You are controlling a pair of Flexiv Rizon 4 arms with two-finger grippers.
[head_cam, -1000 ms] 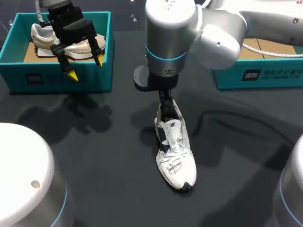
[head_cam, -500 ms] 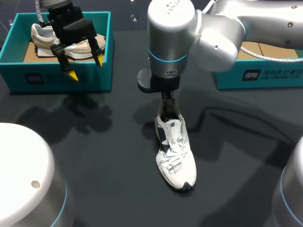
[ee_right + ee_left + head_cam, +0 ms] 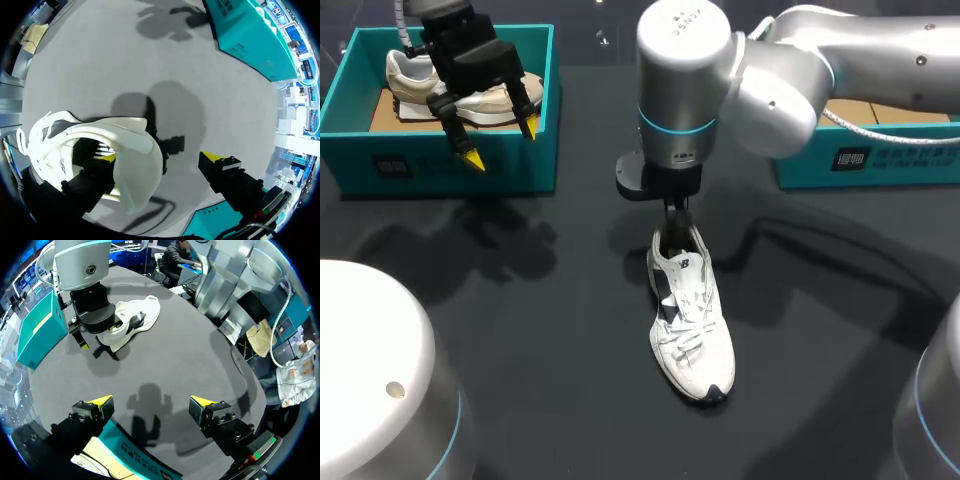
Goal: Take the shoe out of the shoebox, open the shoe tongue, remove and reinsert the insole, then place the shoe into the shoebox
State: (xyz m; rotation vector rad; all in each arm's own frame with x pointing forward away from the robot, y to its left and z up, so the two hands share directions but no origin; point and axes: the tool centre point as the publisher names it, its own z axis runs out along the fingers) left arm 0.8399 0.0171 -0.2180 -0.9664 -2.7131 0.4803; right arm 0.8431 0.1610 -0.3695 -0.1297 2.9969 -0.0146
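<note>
A white shoe lies on the dark table, toe toward the front edge. My right gripper stands over its heel, pointing straight down. In the right wrist view the right gripper is open. One finger is inside the shoe opening and the other is outside, clear of the heel. My left gripper hangs open and empty over the front wall of the left teal shoebox. From the left wrist view, the left gripper faces the white shoe and the right gripper.
A beige shoe lies inside the left shoebox. A second teal shoebox stands at the back right, partly behind my right arm. Bare table surrounds the white shoe on all sides.
My right arm has shifted slightly to the right and settled a little lower at the shoe's heel. The shoe and my left arm have stayed put.
</note>
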